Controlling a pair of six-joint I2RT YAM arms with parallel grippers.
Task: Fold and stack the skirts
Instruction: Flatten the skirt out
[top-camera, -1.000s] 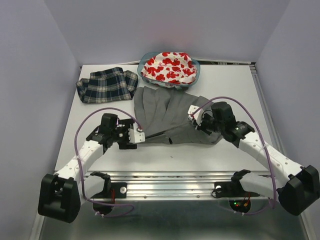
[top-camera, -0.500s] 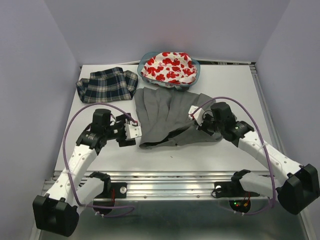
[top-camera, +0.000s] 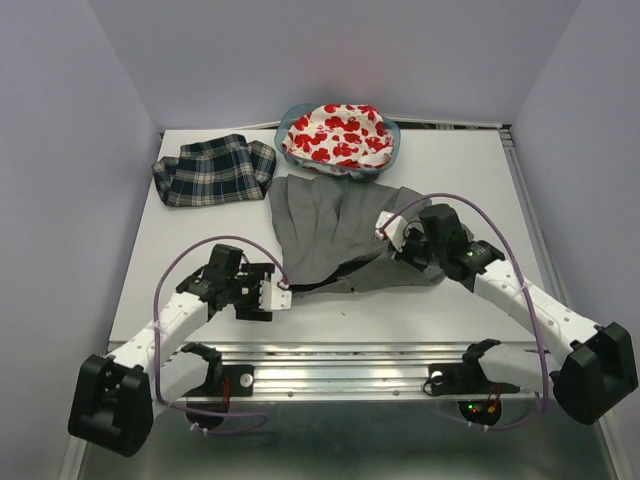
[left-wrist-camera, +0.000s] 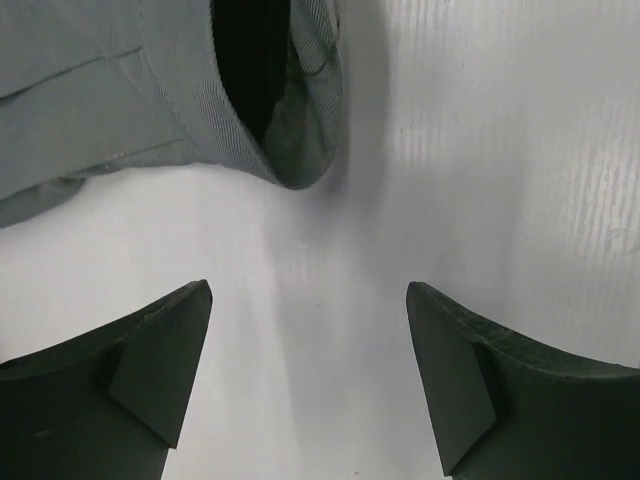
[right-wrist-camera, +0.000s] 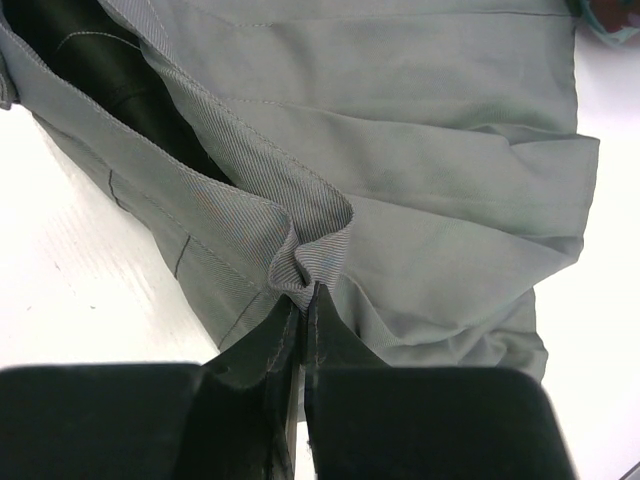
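The white table (top-camera: 460, 170) carries all three skirts. The grey pleated skirt (top-camera: 335, 230) lies spread in the middle, between the arms, which suggests it is the piece being folded. Its near edge is rumpled, and its waist opening gapes dark in both wrist views. The plaid skirt (top-camera: 213, 170) sits at the far left, folded into a compact rectangle, likely the base of the stack. The white skirt with red print (top-camera: 335, 135) is heaped in the teal basket (top-camera: 394, 150) at the back, by the look of it waiting its turn.

The right gripper (right-wrist-camera: 303, 300) is clamped on a puckered bit of the grey skirt's band at its right side, seemingly to anchor that corner. The left gripper (left-wrist-camera: 310, 330) hovers low over bare table just beside the skirt's near-left corner. Its jaws are spread wide with nothing between them and lined up on the gaping edge, probably to take the matching grip.
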